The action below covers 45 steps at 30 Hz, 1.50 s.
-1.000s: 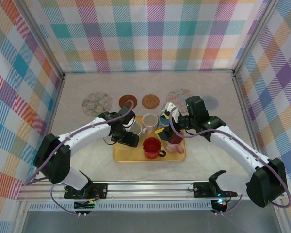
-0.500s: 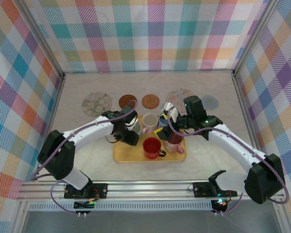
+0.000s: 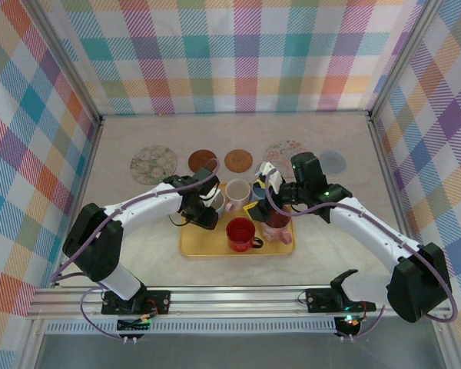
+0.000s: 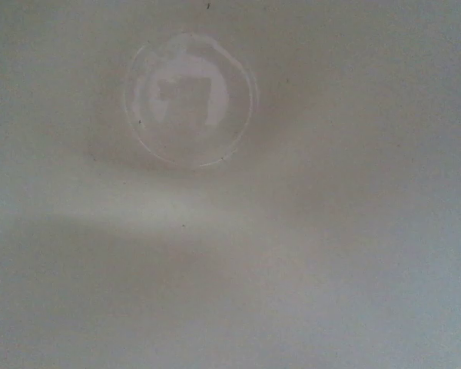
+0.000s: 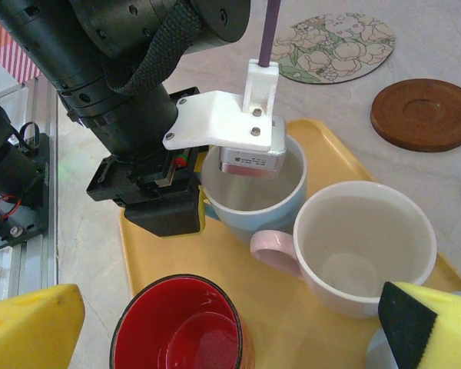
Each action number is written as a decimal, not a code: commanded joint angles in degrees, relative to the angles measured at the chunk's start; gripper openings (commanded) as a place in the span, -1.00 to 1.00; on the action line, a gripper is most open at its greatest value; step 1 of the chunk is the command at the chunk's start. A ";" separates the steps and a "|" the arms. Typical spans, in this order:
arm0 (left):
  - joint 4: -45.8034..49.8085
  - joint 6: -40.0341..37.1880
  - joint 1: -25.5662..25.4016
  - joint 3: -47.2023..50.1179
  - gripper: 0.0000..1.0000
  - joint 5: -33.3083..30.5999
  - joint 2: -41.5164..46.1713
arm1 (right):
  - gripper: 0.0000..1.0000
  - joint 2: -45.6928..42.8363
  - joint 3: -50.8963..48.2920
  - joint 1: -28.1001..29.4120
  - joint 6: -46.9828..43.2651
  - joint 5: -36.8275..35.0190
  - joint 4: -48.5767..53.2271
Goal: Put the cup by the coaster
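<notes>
The cup (image 3: 216, 201) is pale blue and stands at the back left of the yellow tray (image 3: 203, 243). My left gripper (image 3: 205, 211) is down at its left rim. In the right wrist view one black finger (image 5: 165, 214) lies against the outside of the cup (image 5: 253, 192), and the white camera mount hides the other. The left wrist view looks straight into the cup's pale bottom (image 4: 190, 100). My right gripper (image 3: 267, 201) hovers open over the tray, and its yellow fingertips (image 5: 31, 323) flank the red cup (image 5: 180, 330). Several coasters lie behind the tray, the brown wooden one (image 3: 203, 160) nearest.
A white cup with a pink handle (image 5: 365, 246) stands right beside the pale blue one. Red (image 3: 240, 233) and pink (image 3: 280, 233) cups fill the tray's front. A floral coaster (image 3: 154, 164), a woven one (image 3: 238, 160) and a grey one (image 3: 333, 161) line the back.
My left gripper has edged a little away from the near edge, along the pale blue cup. The right arm drew slightly left. No cup has moved.
</notes>
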<state>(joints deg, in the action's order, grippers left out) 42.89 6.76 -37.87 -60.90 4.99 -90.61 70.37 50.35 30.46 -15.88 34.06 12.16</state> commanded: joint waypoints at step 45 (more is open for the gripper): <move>-1.97 2.90 -0.63 0.44 -1.00 -7.21 2.37 | 0.97 -0.06 -2.09 0.39 0.76 0.13 -4.77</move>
<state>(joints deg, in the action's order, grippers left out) 39.97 8.32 -37.87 -60.90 0.03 -89.82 70.46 48.69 30.46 -15.46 33.45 9.76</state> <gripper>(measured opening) 0.170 0.989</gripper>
